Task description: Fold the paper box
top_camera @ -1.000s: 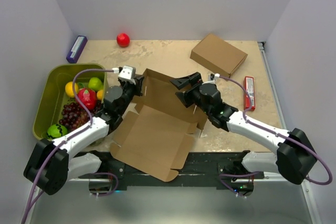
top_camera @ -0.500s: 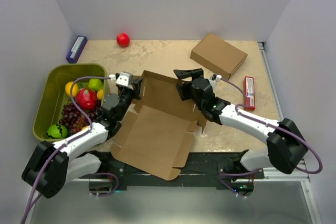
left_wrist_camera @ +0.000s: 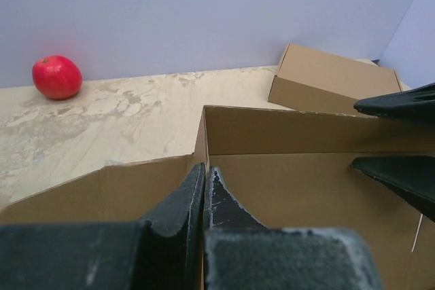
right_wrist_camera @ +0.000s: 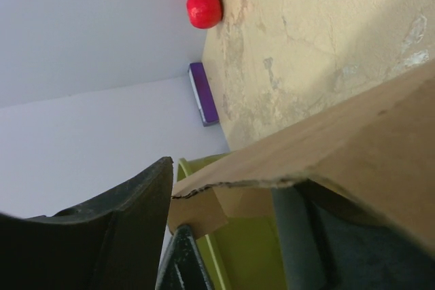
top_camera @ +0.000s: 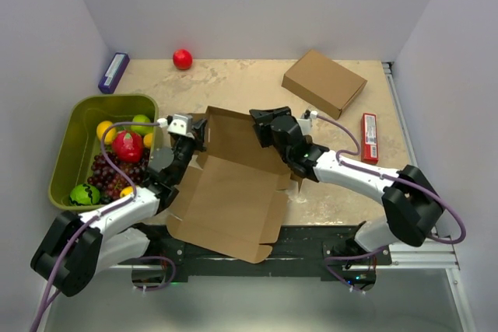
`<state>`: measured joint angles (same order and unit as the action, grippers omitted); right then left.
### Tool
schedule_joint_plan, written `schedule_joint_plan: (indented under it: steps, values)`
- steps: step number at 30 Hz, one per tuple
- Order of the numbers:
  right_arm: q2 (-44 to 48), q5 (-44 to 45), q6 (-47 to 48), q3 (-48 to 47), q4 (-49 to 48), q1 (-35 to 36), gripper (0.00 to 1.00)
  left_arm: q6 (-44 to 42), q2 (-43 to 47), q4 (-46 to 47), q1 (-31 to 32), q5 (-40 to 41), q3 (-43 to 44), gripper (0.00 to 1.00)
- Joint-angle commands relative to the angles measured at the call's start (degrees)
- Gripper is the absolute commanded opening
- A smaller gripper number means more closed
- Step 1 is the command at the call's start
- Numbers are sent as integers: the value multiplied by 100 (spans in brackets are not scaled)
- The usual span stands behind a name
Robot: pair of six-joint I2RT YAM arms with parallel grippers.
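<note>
Top external. Pinching box (top_camera: 229,192) side with left gripper (top_camera: 205,131); straddling rear wall with right gripper (top_camera: 261,119), spread. Close squarely, fold along crease.

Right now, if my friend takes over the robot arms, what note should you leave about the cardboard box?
Left gripper: jaws shut on the paper box, pinching the cardboard at the left corner of its back wall.
Right gripper: jaws apart, straddling the back wall's top edge, not clamped.
Done: the back wall stands upright.
Left: the big near panel lies flat and open; the side flaps and that panel need folding.
</note>
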<state>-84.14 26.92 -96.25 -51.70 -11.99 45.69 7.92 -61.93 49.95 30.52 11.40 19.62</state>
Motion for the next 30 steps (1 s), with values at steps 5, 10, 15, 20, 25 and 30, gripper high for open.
schedule_joint_plan:
  steps: [5,10,15,20,25,30]
  values:
    - [-129,86,-43,-165,-40,133,42,183,374,-353,129,-208,24,20]
    - [-226,15,-61,-147,-163,142,33,385,805,-1161,138,-550,253,51]
    - [-270,-29,-131,2,-321,151,30,587,1156,-1778,129,-630,192,62]
    - [-156,85,149,29,-472,151,43,553,710,-2164,103,-375,498,73]
    - [221,602,993,159,-321,142,61,438,-467,-2955,-334,-1066,1989,79]
    - [880,570,2281,380,-471,-113,75,658,-2002,-3280,-1118,-2053,3204,80]
